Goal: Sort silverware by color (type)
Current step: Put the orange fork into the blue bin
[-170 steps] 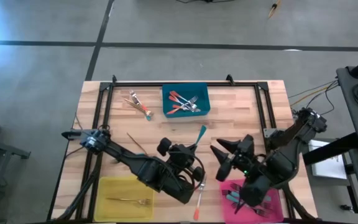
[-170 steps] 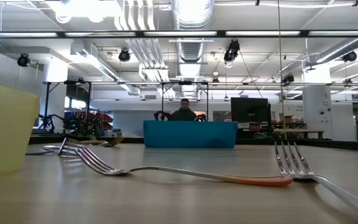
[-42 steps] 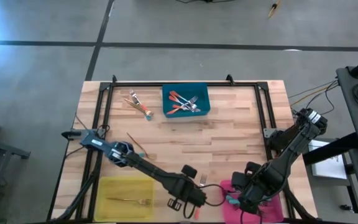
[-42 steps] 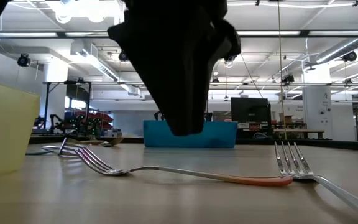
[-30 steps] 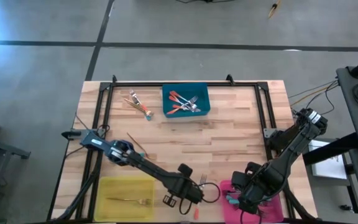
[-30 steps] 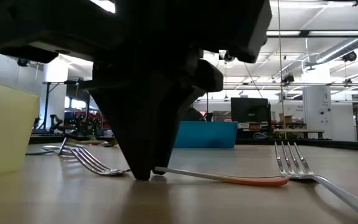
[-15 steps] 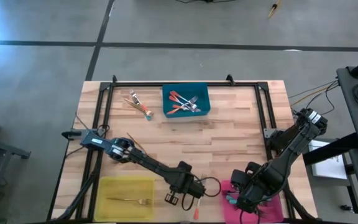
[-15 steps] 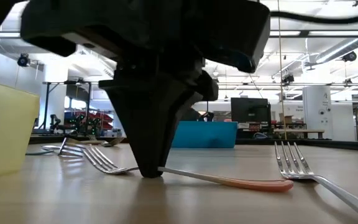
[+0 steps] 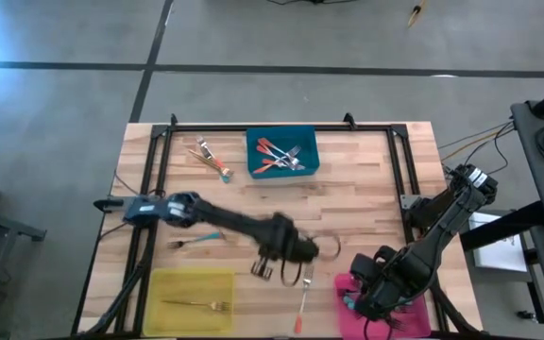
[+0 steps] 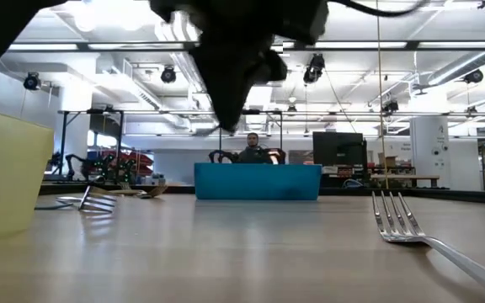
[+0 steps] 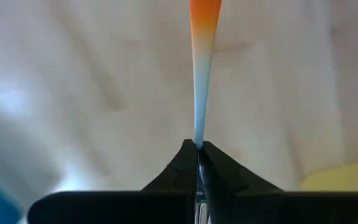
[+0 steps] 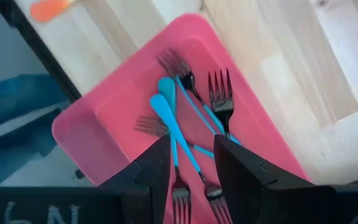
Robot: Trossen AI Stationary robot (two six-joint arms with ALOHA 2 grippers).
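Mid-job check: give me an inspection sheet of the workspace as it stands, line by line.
Surface: wooden table, black frame around it.
Job's things: orange-handled fork pinched by its silver neck, lifted; more orange forks in blue bin; teal forks in pink bin; gold fork in yellow bin; loose forks at the far left of the table; one fork on the table near the low camera.
Clutter: nothing seen.
Grippers: left gripper shut on the fork, mid-table; right gripper open over the pink bin.
Cables: looped cable on left arm.
Surroundings: grey floor; person seated beyond the table.
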